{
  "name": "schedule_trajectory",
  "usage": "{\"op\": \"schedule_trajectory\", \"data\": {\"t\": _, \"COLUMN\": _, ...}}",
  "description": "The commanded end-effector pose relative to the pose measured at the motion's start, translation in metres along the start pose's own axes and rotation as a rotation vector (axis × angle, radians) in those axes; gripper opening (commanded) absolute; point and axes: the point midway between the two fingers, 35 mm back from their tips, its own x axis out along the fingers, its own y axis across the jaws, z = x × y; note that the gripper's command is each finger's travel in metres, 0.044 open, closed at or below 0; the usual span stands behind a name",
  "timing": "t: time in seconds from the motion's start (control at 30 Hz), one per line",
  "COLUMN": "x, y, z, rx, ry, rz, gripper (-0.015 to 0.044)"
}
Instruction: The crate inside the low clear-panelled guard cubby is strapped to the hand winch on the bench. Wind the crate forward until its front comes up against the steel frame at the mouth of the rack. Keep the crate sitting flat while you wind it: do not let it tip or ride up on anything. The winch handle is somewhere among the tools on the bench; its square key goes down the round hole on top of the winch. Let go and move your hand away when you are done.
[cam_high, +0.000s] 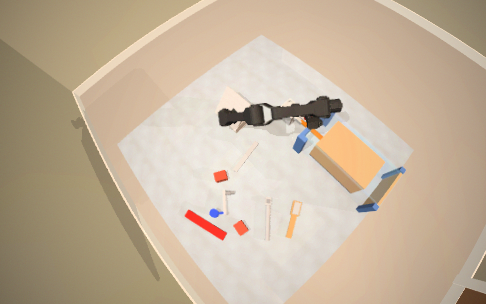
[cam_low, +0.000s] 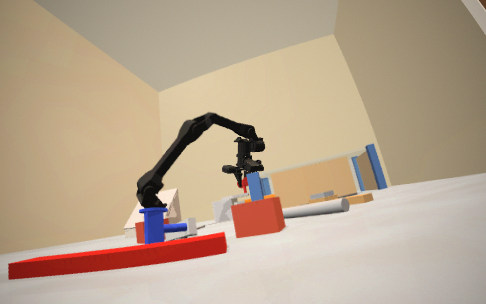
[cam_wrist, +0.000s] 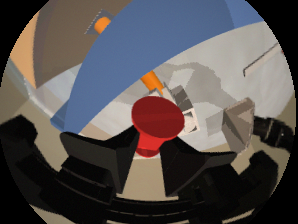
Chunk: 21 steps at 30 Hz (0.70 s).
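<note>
My gripper (cam_low: 243, 181) (cam_wrist: 150, 125) is shut on the winch handle's red knob (cam_wrist: 157, 117) (cam_low: 245, 185), above and beside the winch. The pale winch (cam_high: 289, 104) (cam_low: 222, 210) is partly under the arm in the top view and behind the knob in the wrist view. The square key and the round hole are hidden, so their fit cannot be told. An orange strap (cam_high: 316, 133) (cam_wrist: 151, 82) runs from the winch towards the crate. The crate (cam_high: 351, 154) (cam_low: 312, 176) looks flat inside the clear-panelled cubby. The blue frame posts (cam_high: 300, 143) (cam_low: 255, 187) stand before its front; contact cannot be told.
A red bar (cam_high: 205, 225) (cam_low: 120, 255), red blocks (cam_high: 220, 176) (cam_high: 241, 227), a blue piece (cam_high: 214, 213) and several pale and orange tools lie on the bench. A pale wedge-shaped block (cam_high: 231, 101) (cam_wrist: 240, 124) stands by the arm's base. Blue posts (cam_high: 367, 207) also stand at the cubby's far end.
</note>
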Motion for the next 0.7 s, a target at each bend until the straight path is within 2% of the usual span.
{"op": "schedule_trajectory", "data": {"t": 0.0, "x": 0.006, "y": 0.009, "z": -0.01, "rx": 0.003, "ry": 0.014, "rz": 0.013, "gripper": 0.0}}
{"op": "schedule_trajectory", "data": {"t": 0.67, "x": 0.014, "y": 0.019, "z": -0.029, "rx": 0.002, "ry": 0.015, "rz": 0.014, "gripper": 0.0}}
